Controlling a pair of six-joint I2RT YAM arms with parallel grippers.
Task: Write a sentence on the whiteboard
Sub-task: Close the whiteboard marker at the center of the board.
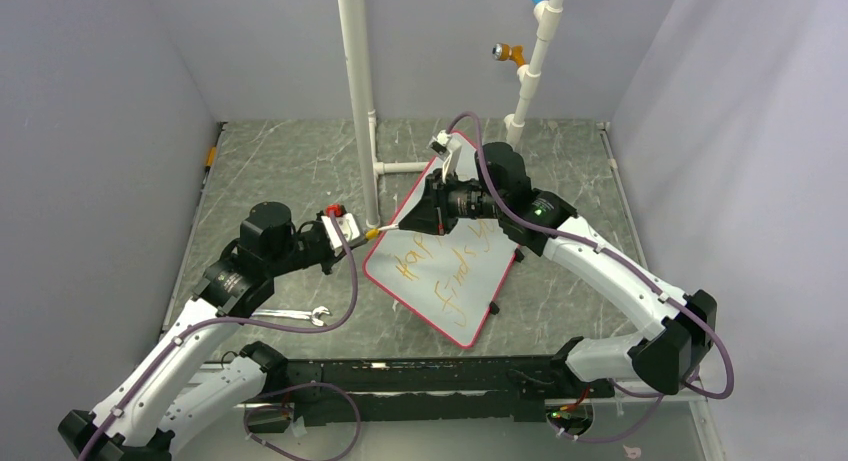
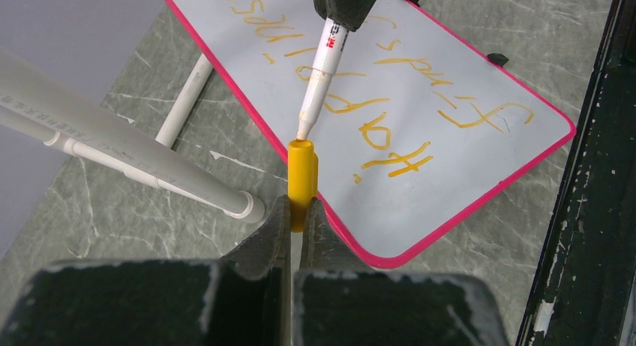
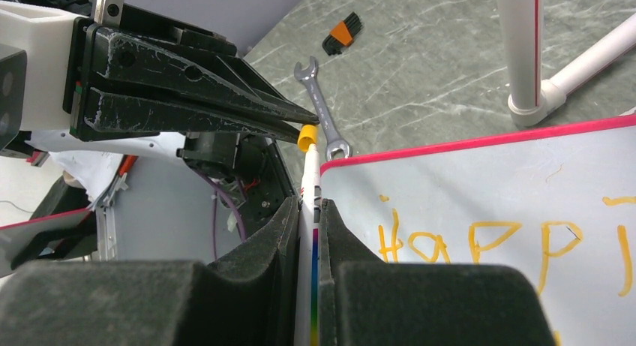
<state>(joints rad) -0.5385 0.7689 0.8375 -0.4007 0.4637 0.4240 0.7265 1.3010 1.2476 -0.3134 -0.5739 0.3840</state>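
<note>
The whiteboard (image 1: 478,299), red-framed, lies tilted on the table between the arms. The sentence (image 1: 445,269) is orange-yellow lettering in two lines; the left wrist view shows it upside down (image 2: 375,98), and the right wrist view shows "HAPPI" (image 3: 480,245). My left gripper (image 2: 302,207) is shut on a yellow marker cap (image 2: 302,173) beside the board's left edge. My right gripper (image 3: 311,207) is shut on the white marker (image 3: 310,182). The marker (image 2: 324,61) points down at the cap, its tip at the cap's mouth. In the top view the two grippers (image 1: 372,234) (image 1: 415,221) meet there.
A white PVC pipe stand (image 1: 358,91) rises just behind the left gripper, its foot pipes (image 2: 150,166) on the table. A second pipe (image 1: 535,51) carries orange and blue pegs. A wrench (image 1: 300,316) lies front left. A black-orange brush (image 3: 341,34) lies further off. Grey walls enclose the table.
</note>
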